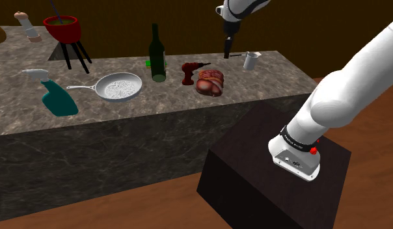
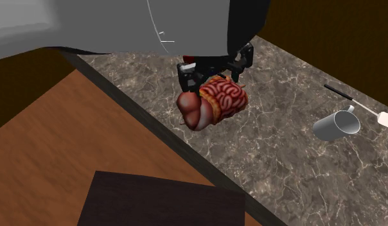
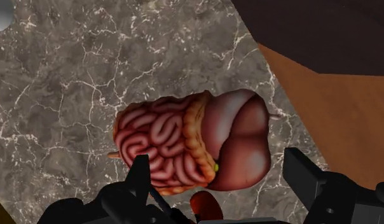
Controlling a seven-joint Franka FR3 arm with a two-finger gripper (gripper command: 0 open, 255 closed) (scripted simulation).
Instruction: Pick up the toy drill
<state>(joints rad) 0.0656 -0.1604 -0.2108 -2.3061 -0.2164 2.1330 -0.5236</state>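
Red drill [image 1: 189, 72] on veined grey bench [image 1: 123, 112], just beside organ model [image 1: 210, 83]; black hand [image 1: 228, 54] spread, over the model.

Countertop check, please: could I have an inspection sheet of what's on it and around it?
Surface: grey marbled countertop.
Job's things: red toy drill, next to the organ model, not held.
Clutter: organ model, green bottle, frying pan, teal spray bottle, mug, red pot on a black stand.
Pincer: open, above the counter, facing the organ model.
Cables: nothing seen.
Surroundings: wooden floor, dark box carrying the arm.
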